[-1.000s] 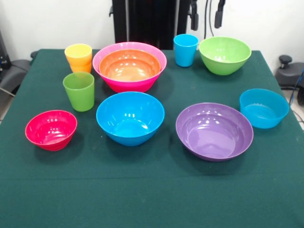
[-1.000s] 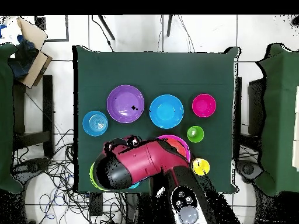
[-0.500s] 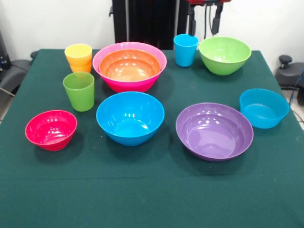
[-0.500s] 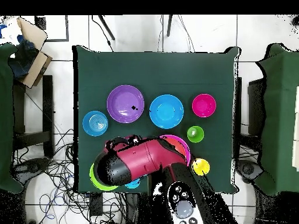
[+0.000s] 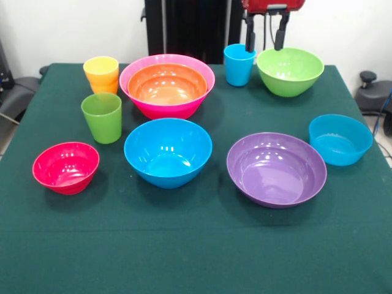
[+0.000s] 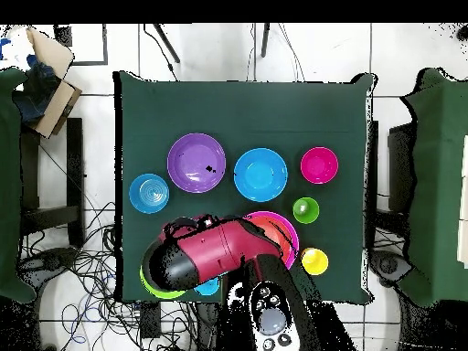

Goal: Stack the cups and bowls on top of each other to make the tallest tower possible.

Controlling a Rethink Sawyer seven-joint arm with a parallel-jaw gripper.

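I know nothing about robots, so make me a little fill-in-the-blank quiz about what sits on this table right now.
1. The orange bowl sits inside the ____ bowl.
2. The yellow cup is stacked on an ____ cup.
3. The robot's open fingers hang between the blue cup and the light ____ bowl.

Missing words: pink; orange; green

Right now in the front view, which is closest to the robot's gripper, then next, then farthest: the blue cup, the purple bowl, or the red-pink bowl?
From the gripper, which hangs open at the picture's top:
1. Blue cup, just to its left in the picture, at the back of the table.
2. Purple bowl, lower in the picture, towards the front.
3. Red-pink bowl, far across at the front left of the picture.
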